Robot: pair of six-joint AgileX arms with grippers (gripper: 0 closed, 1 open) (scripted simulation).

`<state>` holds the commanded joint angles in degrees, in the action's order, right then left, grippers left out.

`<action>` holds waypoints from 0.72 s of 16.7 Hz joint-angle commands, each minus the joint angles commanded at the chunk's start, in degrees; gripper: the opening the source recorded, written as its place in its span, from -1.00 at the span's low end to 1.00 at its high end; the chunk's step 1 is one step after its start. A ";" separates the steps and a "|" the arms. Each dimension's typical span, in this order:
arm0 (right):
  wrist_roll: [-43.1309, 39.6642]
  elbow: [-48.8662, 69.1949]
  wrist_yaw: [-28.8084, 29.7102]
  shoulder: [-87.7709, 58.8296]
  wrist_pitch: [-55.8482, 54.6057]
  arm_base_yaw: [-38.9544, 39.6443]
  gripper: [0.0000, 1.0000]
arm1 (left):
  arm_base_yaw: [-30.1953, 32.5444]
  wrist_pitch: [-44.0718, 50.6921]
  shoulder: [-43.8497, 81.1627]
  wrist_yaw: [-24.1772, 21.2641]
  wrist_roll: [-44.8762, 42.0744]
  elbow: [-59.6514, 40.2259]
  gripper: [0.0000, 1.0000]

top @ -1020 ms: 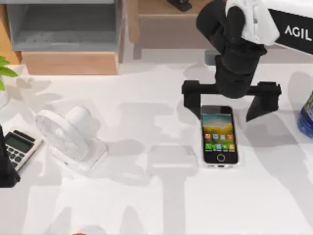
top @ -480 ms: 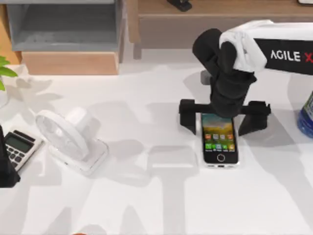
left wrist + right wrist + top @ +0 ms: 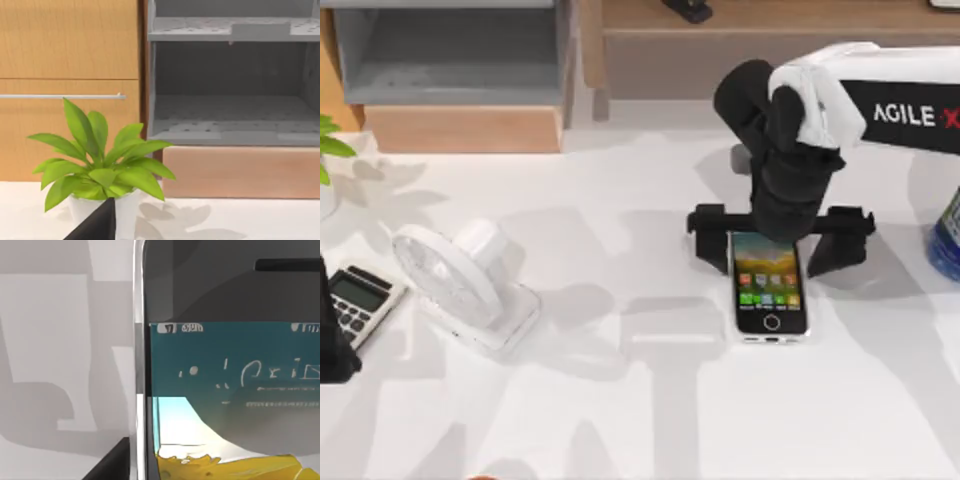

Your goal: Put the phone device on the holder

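Note:
The phone device (image 3: 769,290) lies flat on the white table right of centre, its lit screen with colourful icons facing up and its home button toward the front. My right gripper (image 3: 772,240) hangs low over the phone's far end, open, with one black finger on either side of it. In the right wrist view the phone (image 3: 225,390) is seen from very close, and a dark fingertip (image 3: 114,462) shows beside its edge. The holder (image 3: 672,325), a pale white block, stands just left of the phone. My left gripper (image 3: 332,340) is parked at the table's left edge.
A white desk fan (image 3: 470,285) stands left of centre, with a grey calculator (image 3: 355,300) beside it. A blue bottle (image 3: 948,240) is at the right edge. A potted plant (image 3: 100,170) and grey shelves (image 3: 450,50) are at the back left.
My right gripper has come forward and down over the phone's far end, its fingers now straddling it. The phone and the left arm have not moved.

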<state>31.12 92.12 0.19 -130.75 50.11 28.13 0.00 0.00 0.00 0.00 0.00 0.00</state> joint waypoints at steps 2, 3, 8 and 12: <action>0.00 0.00 0.00 0.00 0.00 0.00 0.10 | 0.00 0.00 0.00 0.00 0.00 0.00 1.00; 0.00 0.00 0.00 0.00 0.00 0.00 -0.06 | 0.00 0.00 0.00 0.00 0.00 0.00 1.00; 0.00 0.00 0.00 0.00 0.00 0.00 -0.81 | 0.00 0.00 0.00 0.00 0.00 0.00 1.00; 0.00 0.00 0.00 0.00 0.00 0.00 -1.00 | 0.00 0.00 0.00 0.00 0.00 0.00 1.00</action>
<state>31.12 92.12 0.19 -130.75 50.11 28.13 0.00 0.00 0.00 0.00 0.00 0.00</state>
